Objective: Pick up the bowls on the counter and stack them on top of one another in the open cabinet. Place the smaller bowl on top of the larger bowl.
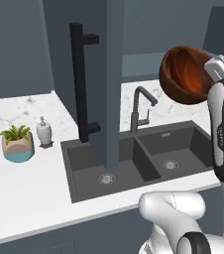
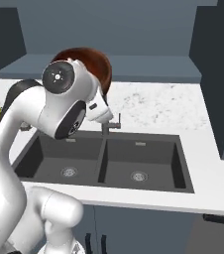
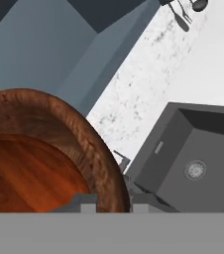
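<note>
- Nearest to me, the white arm rises in front of the sink, its elbow bent high over the basins.
- The claw is clamped shut on the rim of the larger bowl, one finger inside and one outside the wall, as the hand view shows at its bottom edge.
- That bowl hangs in the air above the right part of the sink, tipped on its side so its glossy reddish inside faces out toward the left base camera; it touches nothing but the claw.
- Below it, the dark double sink is sunk into the white marbled tabletop, with a dark tap standing at its back edge.
- To the left on the tabletop stand a small plant pot with green leaves and, just beside it, a pale soap dispenser.
- The open cabinet has its slate-blue door swung out over the left basin, with the long black bar handle facing left.
- Farthest back, grey-blue wall runs behind the tabletop.
</note>
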